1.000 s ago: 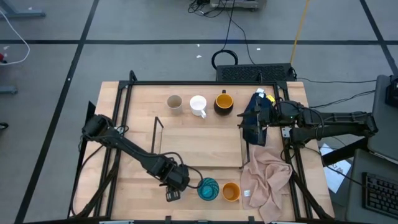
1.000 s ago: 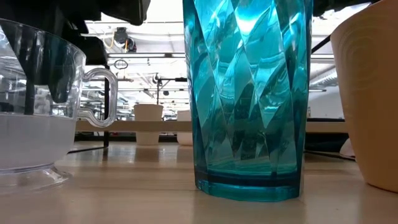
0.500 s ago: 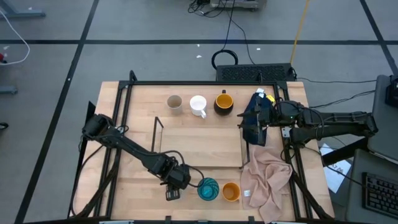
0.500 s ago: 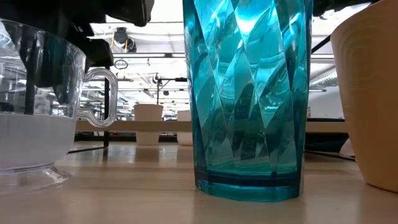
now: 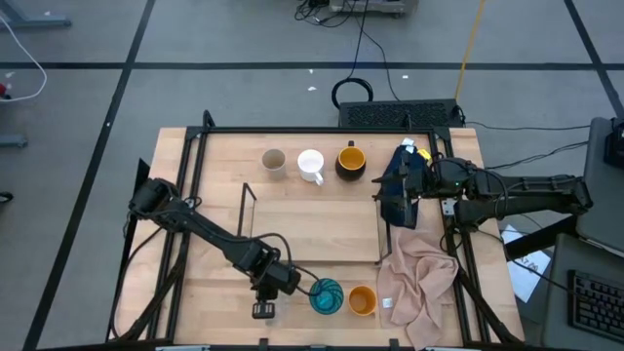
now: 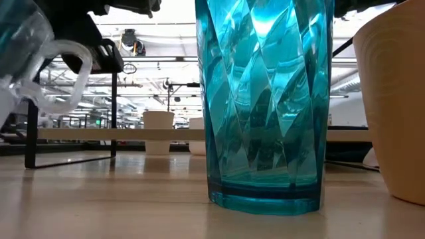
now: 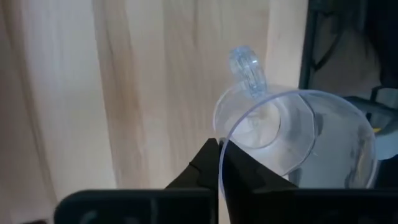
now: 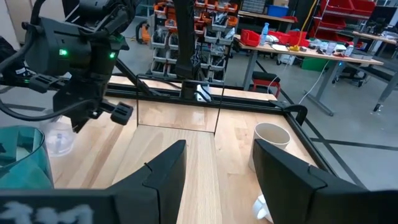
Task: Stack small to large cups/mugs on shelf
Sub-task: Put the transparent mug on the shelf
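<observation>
The clear glass point(image 7: 292, 134), a handled cup, hangs tilted near the table's front edge, with my left gripper point(image 7: 222, 163) shut on it. In the low view the clear glass point(image 6: 26, 60) shows at the upper left. Beside it stand the teal cup point(image 5: 327, 295) and the orange cup point(image 5: 362, 300) on their bases. The beige-grey cup point(image 5: 274, 161), white mug point(image 5: 311, 165) and dark mug point(image 5: 351, 160) stand in a row at the far side. The shelf point(image 5: 312, 224) lies mid-table. My right gripper point(image 8: 217, 174) waits open, level, by the shelf's right end. My left gripper pinches the glass's rim point(image 7: 222, 140) about a quarter turn round from the handle point(image 7: 247, 70), one finger inside the cup and one outside. The fingers slant down from above. The glass hangs tipped over, and its foot does not show on the table in the low view.
A pinkish cloth point(image 5: 417, 278) lies crumpled at the table's right front. A black frame point(image 5: 200, 146) runs round the tabletop. Bare wood lies left of the shelf point(image 5: 219, 205).
My left gripper has shut on the clear glass's rim and rolled its wrist without shifting place. The glass, which stood upright on its foot, is now tipped over with its foot raised off the table.
</observation>
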